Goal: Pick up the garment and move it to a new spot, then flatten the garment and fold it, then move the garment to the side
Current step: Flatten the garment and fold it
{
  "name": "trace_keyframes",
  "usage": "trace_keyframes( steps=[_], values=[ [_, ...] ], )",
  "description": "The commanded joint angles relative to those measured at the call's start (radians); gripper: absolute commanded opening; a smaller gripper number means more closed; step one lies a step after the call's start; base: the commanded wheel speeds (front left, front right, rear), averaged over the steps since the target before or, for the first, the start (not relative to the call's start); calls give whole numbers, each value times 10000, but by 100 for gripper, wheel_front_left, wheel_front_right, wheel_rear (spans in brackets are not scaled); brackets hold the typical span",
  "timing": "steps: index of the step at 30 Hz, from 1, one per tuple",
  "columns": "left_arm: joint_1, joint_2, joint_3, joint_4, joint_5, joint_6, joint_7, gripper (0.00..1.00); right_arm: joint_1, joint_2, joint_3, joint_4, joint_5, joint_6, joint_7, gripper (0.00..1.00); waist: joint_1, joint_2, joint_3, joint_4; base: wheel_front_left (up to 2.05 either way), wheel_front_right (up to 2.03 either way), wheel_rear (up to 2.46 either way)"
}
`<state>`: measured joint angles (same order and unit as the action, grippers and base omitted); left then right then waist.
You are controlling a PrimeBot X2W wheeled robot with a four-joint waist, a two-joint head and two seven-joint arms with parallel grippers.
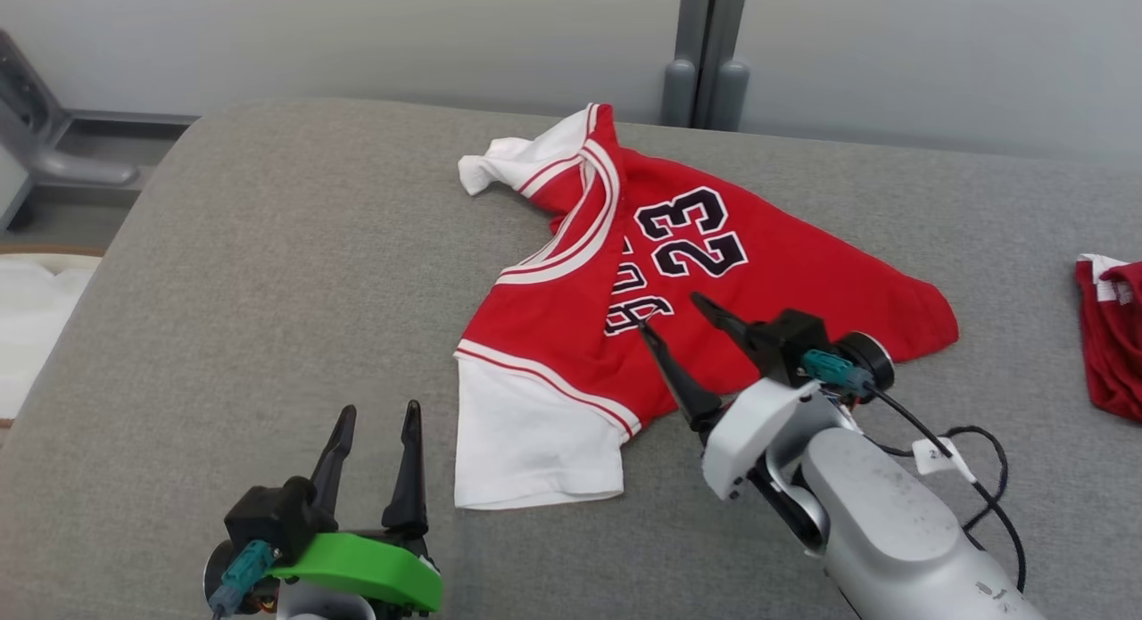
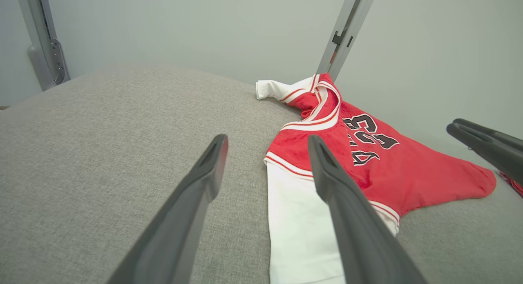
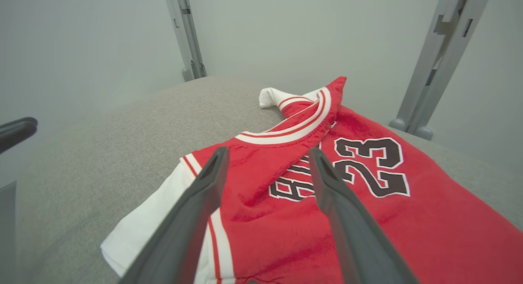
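Your right pincer [image 1: 670,311] gapes empty over the rumpled jersey [image 1: 785,281], so flattening, folding and probably the side-move await you.

- Head view: high, looking forward and down over the grey desk [image 1: 268,272].
- Left wrist view: low over the desk, facing the garment [image 2: 408,173] from beside it.
- Right wrist view: close over the garment, shared by all three.

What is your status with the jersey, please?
Both grippers open: left gripper beside the jersey, right gripper over its lettering. Jersey rumpled, not yet folded. Another red garment lies apart, far right.
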<state>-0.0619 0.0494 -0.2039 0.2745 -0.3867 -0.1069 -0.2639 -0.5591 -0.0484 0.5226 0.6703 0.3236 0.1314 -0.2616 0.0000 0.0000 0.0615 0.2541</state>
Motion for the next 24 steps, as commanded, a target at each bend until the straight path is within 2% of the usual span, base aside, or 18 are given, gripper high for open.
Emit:
trace_keyframes(
  steps=[1,8,14,18,24],
  values=[
    [-94,23,-65,72,-112,-68,-2,100,336,-40,-379,-145,-275,-15,-43,100,0,0,-243,-505,0,0,0],
    [168,24,-315,244,-182,-17,-2,100,1860,-37,-2803,-1131,-1520,-15,-45,100,0,0,-515,-1006,0,0,0],
    [506,24,-315,170,-254,74,-4,100,3065,-37,-4246,-1974,-2105,-15,-45,100,0,0,-701,-1226,0,0,0],
    [846,24,-177,104,-231,108,-2,100,3778,-35,-4921,-2519,-2141,-15,-47,100,0,0,-801,-1359,0,0,0],
    [1277,24,-25,-13,-281,123,-4,100,4512,-37,-5370,-3066,-1873,-15,-48,100,0,0,-929,-1505,0,0,0]
  ],
)
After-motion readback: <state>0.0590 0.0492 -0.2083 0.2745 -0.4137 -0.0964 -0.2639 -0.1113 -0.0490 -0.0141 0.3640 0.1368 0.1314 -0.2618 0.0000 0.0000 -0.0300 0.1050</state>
